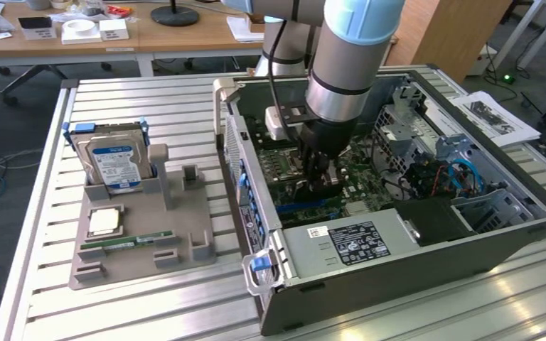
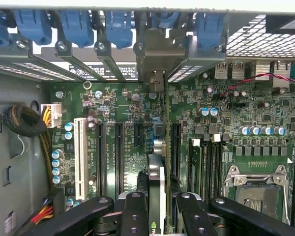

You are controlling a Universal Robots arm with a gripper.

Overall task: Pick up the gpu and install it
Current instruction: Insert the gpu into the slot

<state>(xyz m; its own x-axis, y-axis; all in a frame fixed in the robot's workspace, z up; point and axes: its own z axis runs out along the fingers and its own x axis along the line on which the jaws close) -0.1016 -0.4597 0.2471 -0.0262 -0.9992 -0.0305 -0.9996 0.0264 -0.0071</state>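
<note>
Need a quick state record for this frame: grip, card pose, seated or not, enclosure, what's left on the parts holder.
grip: gripper opening around the gpu, down inside the pc case
card pose: edge-on between the fingers, over the motherboard expansion slots
seated: cannot tell
enclosure: open, lying on its side on the table
spares: grey holder at the exterior view's left, with hard drive, cpu and memory stick

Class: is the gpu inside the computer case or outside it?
Inside: the gpu, edge-on in the tool, sits over the motherboard. Seated or not: cannot tell.
</note>
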